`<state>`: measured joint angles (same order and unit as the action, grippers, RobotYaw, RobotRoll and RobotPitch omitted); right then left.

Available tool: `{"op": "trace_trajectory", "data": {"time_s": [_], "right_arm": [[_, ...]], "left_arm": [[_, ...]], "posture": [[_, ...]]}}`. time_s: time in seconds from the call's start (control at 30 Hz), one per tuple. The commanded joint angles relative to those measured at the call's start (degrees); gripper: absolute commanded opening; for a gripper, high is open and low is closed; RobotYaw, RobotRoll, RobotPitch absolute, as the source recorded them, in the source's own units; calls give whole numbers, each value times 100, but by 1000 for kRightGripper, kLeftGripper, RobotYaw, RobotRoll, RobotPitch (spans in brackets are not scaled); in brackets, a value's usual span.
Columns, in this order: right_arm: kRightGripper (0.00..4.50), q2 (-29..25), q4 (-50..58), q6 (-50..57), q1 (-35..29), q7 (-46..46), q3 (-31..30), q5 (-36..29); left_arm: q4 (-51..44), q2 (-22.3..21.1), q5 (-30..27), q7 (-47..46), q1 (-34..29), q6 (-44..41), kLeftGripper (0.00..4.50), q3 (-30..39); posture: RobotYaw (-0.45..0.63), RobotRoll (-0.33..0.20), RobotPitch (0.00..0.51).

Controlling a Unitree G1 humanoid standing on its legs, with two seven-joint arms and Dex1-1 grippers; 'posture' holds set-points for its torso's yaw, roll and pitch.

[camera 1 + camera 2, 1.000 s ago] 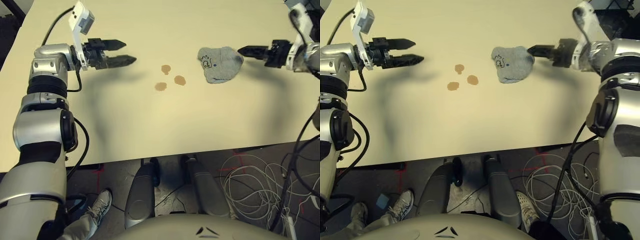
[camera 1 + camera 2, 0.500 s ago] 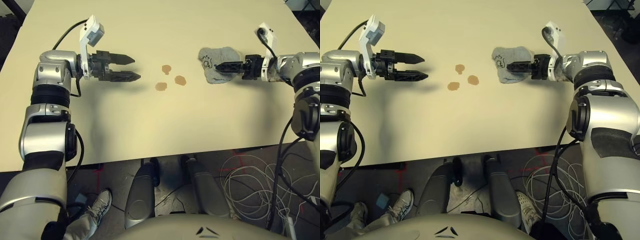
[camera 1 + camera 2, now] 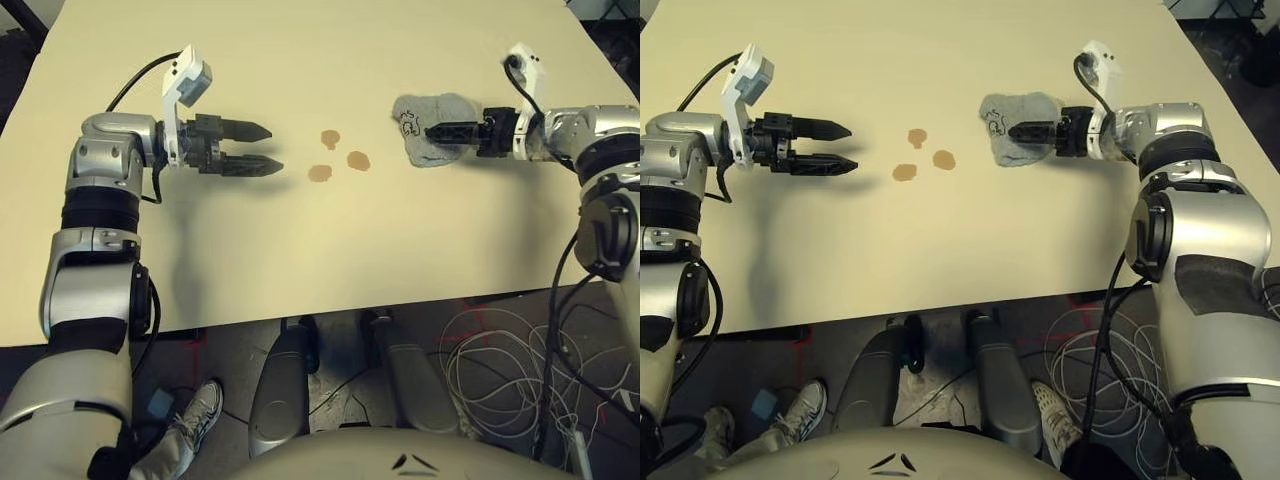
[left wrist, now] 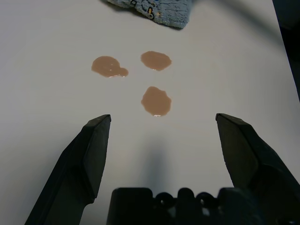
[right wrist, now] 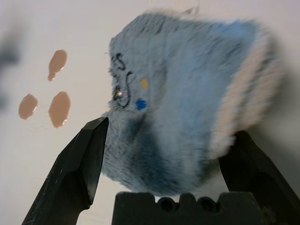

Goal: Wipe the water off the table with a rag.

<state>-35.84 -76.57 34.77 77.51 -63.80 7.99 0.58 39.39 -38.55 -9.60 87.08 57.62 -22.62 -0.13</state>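
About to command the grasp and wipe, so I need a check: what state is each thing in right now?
rag: lying on the table, between the right gripper's open fingers, not yet pinched.
water: three brown spots, unwiped, apart from the rag.
right gripper: open, straddling the rag.
left gripper: open, empty, beside the spots.
table: otherwise dry.

Both arms reach out level, the left gripper (image 3: 262, 148) with fingers spread, the right gripper (image 3: 1018, 131) likewise parted.
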Motion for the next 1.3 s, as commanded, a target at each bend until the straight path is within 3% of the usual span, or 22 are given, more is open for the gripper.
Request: {"op": "trace_trajectory", "data": {"time_s": [0.03,0.23,0.6,0.93,1.03,1.3], "right_arm": [[4480,-316,-36,34,106,-248,-203,216],[4480,-485,-76,-26,-35,57,-136,215],[4480,318,-93,-103,-490,604,199,-47],[4480,694,-84,-32,-351,603,335,-185],[3879,761,-68,-66,-319,614,335,-176],[900,701,-4,-111,-277,802,593,-405]], "left_arm": [[34,-38,-45,3,4,5,4500,-82],[93,-21,-48,-23,17,60,4500,-89],[-169,-125,-125,-48,-106,-111,4500,-71],[-502,-305,-213,-133,-339,-296,4500,-57],[-526,-292,-234,-168,-358,-311,4500,-71],[-505,-132,-257,-252,-339,-287,4500,-118]], "posture": [[5,0,307],[0,0,300],[68,0,309],[92,0,311],[89,0,310],[57,0,303]]}}
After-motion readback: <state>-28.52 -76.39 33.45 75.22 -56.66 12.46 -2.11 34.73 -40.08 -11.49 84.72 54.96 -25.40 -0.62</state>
